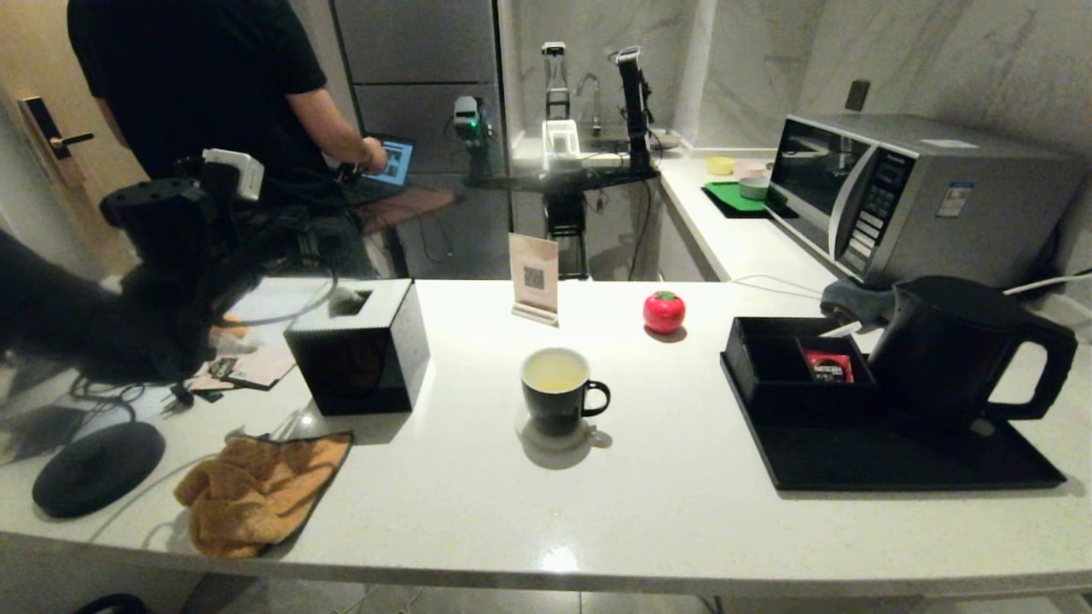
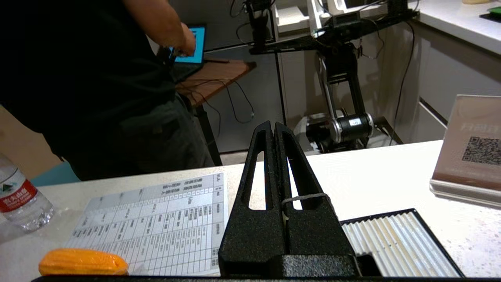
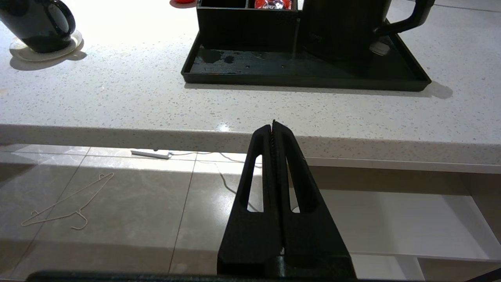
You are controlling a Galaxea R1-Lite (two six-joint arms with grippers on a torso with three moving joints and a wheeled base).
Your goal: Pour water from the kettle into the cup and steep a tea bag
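The cup (image 1: 556, 409) stands mid-counter, with pale yellowish water (image 1: 554, 373) in its white inside; the right wrist view catches it too (image 3: 35, 23). The kettle (image 1: 947, 350) sits upright on the black tray (image 1: 896, 467) at the right. My left arm (image 1: 162, 256) is raised at the far left, away from the cup. My left gripper (image 2: 273, 124) is shut; a thin grey thread (image 2: 305, 196) runs out from between the jaws and over one finger. The tea bag itself is hidden. My right gripper (image 3: 273, 124) is shut and empty, below the counter's front edge, facing the tray (image 3: 305, 76) and the kettle (image 3: 340, 27).
A black tissue box (image 1: 358, 358) and an orange cloth (image 1: 256, 490) lie left of the cup. A QR sign (image 1: 534, 277), a red tomato-shaped thing (image 1: 664, 311) and a microwave (image 1: 904, 196) stand behind. The tray's box holds a red packet (image 1: 827, 367). A person stands at the far left.
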